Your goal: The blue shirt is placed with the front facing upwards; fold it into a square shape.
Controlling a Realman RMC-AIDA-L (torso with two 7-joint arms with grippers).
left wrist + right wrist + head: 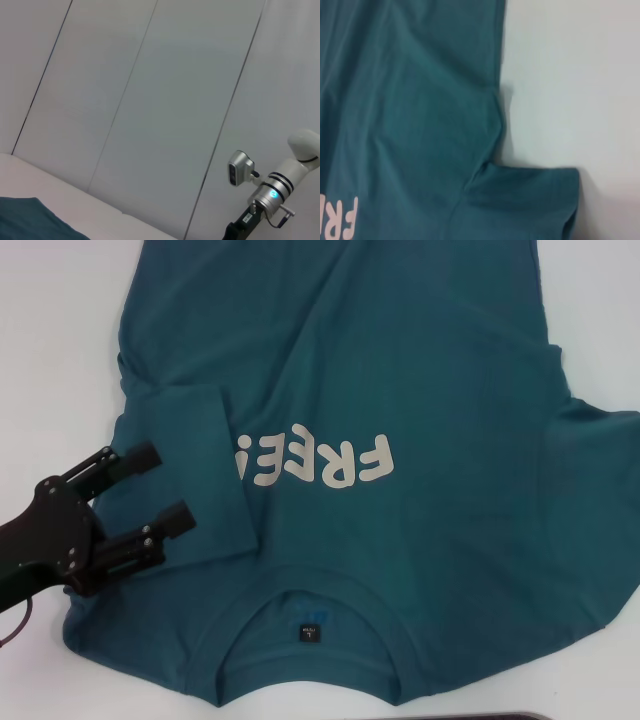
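Note:
The blue shirt (420, 370) lies front up on the white table, its collar (310, 590) and small tag toward me and pale "FREE" lettering (320, 462) across the chest. The left sleeve (180, 460) is folded inward over the chest and covers the end of the lettering. My left gripper (168, 483) hovers open over that folded sleeve and shoulder, holding nothing. The right sleeve (525, 200), held in my closed right gripper, is raised a little off the table in the right wrist view. The right gripper itself is out of view; only that arm's wrist (272, 192) shows, far off, in the left wrist view.
White table surface (50, 320) shows left of the shirt and beside its right edge (570, 75). A corner of the shirt (30, 220) appears in the left wrist view below grey wall panels (150, 100). A dark strip (500, 716) runs along the near edge.

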